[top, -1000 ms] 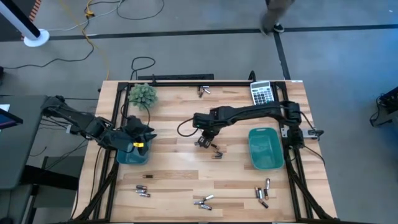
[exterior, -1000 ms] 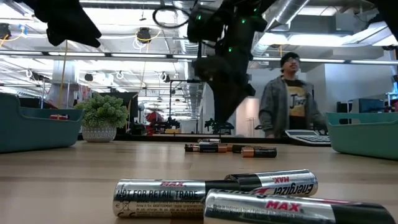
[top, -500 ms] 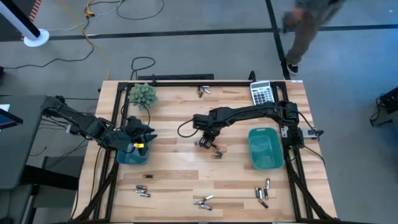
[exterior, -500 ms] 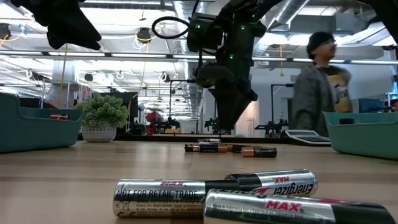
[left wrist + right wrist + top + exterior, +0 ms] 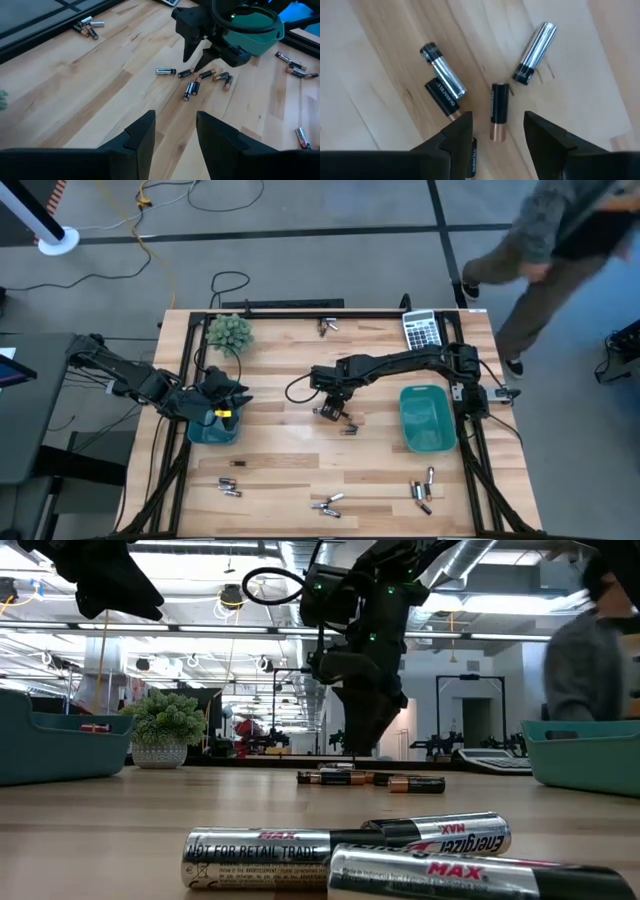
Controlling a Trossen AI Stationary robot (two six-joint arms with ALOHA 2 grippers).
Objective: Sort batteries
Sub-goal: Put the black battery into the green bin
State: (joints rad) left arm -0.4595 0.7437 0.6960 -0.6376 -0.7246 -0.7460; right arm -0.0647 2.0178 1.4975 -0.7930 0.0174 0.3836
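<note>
1. High view: the right gripper (image 5: 327, 411) hangs over the middle of the table (image 5: 290, 460), above a small cluster of batteries (image 5: 345, 425). The left gripper (image 5: 222, 412) waits over the left bin (image 5: 212, 430), by the table's left edge. There are two teal bins; the right bin (image 5: 427, 420) sits near the right edge. More batteries lie in groups along the front edge and at the back edge; the exact count is hard to tell from here.

2. Low view: three batteries (image 5: 350, 850) lie closest, with a row of about four further back under the right gripper (image 5: 355, 745).

3. Left wrist view: the left gripper's fingers (image 5: 140, 135) stand apart with nothing between them. Seven batteries lie beneath the right gripper (image 5: 197, 57).

4. Right wrist view: the fingers (image 5: 455, 135) are spread, empty, straddling a dark, copper-tipped battery (image 5: 498, 111). At least four batteries show. To grip well, I judge the gripper should drop straight down, centred on that cell's body, clear of its neighbours, before closing.
</note>
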